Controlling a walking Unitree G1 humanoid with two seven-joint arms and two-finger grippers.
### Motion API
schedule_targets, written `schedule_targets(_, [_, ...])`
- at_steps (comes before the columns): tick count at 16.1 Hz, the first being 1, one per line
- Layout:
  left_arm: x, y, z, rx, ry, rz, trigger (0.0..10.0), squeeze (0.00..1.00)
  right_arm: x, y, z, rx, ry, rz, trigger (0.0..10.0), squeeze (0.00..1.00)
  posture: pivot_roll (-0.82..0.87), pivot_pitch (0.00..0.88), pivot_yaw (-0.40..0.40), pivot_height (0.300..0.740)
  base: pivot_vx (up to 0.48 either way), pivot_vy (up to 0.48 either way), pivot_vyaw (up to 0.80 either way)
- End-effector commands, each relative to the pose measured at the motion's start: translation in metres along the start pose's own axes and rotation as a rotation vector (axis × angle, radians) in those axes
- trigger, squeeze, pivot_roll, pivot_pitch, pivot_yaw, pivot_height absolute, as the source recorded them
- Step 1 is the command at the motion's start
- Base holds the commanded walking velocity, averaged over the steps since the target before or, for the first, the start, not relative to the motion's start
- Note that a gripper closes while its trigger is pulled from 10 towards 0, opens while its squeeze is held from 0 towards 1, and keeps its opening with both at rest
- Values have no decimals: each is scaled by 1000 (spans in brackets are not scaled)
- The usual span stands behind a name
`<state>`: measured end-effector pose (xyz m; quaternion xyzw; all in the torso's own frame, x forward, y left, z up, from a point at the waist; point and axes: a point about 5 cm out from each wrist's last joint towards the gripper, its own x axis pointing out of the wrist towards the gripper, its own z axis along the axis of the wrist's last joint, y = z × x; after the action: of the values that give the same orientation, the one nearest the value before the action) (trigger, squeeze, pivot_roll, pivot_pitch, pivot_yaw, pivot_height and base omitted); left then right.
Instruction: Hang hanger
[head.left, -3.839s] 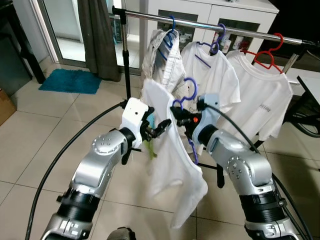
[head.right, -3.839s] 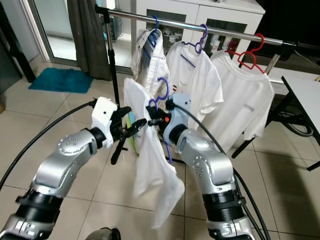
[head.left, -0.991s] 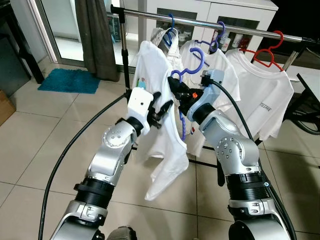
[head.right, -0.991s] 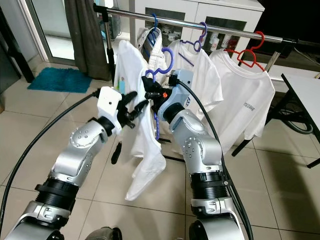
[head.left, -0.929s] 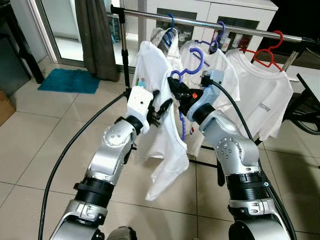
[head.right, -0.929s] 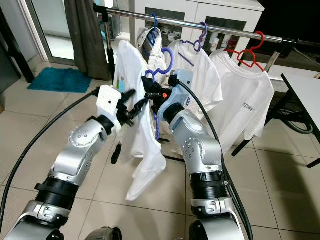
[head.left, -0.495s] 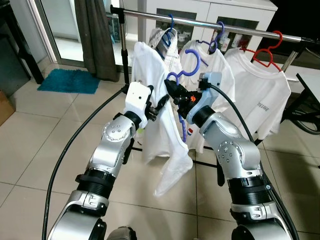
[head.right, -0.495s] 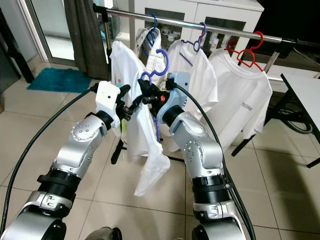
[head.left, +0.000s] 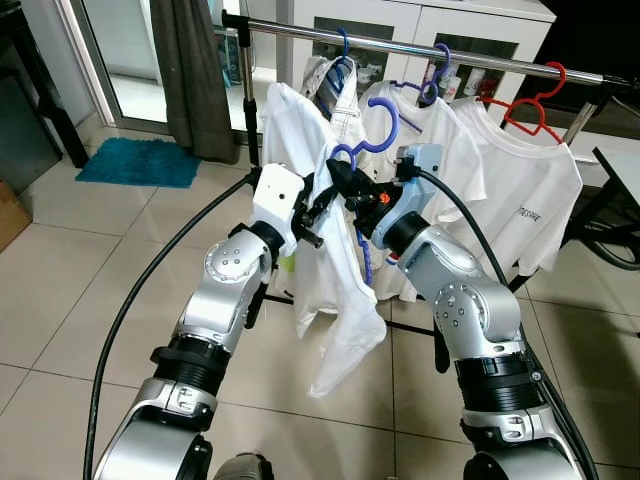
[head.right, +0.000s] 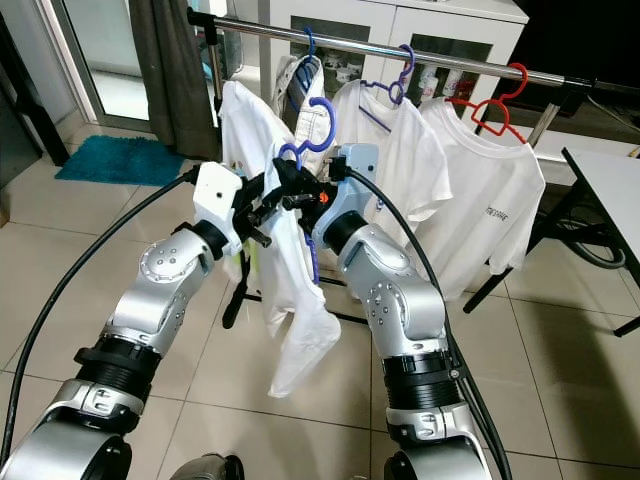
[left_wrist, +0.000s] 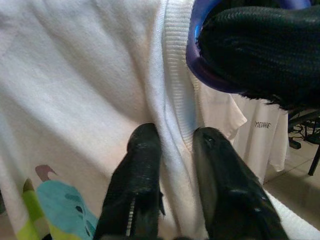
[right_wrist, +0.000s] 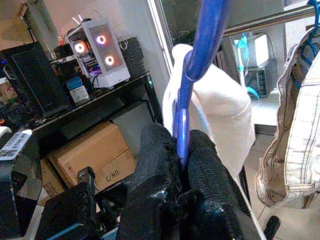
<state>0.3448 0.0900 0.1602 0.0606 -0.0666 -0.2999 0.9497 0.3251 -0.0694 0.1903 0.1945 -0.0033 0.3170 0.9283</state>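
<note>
The clothes rail (head.left: 400, 45) crosses the frame's top. Centre frame, a white T-shirt (head.left: 330, 270) hangs partly on a purple hanger (head.left: 362, 148). The right tool (right_wrist: 181, 150) clamps its stem; the left tool (left_wrist: 172, 150) pinches the collar. Fitting step; next, work the collar over the hanger's free arm.

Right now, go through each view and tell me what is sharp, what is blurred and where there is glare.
Left and right eye views: evenly lit and sharp, with a bright streak on the steel rail. Left wrist view: the white shirt is nearly washed out, and the near fingers are soft. Right wrist view: the purple hanger is sharp; the computer lights behind glow blown-out.
</note>
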Motion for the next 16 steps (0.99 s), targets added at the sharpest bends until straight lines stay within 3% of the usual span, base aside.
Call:
schedule_targets(1, [2,-2,2,3,-8,-19,0,0,-2,0,7,-12,-27,-5,10000,0,-112,0,-40,740,0,0,0])
schedule_targets(5, [0,-1,2,-16,-9,-9,0,0,-1,-4,6,-9,-21,-40,10000,0,-108,0,-37,740,0,0,0])
schedule_targets(11, [-4,12,-1,-82,-9,122,0,0,-5,-12,3,-10,9,-108,10000,0,-111,0,-35,740,0,0,0])
schedule_targets(12, [-7,19,-2,-98,-5,183,0,0,-9,-20,-5,-36,93,-189,10000,0,-110,0,-39,740,0,0,0])
schedule_targets(14, [-9,22,-5,-119,12,205,0,0,-17,-33,-21,-78,246,-302,10000,0,-110,0,-41,740,0,0,0])
schedule_targets(16, [-9,13,-12,-121,60,171,0,0,-32,-48,-40,-107,400,-397,10000,0,-111,0,-42,740,0,0,0])
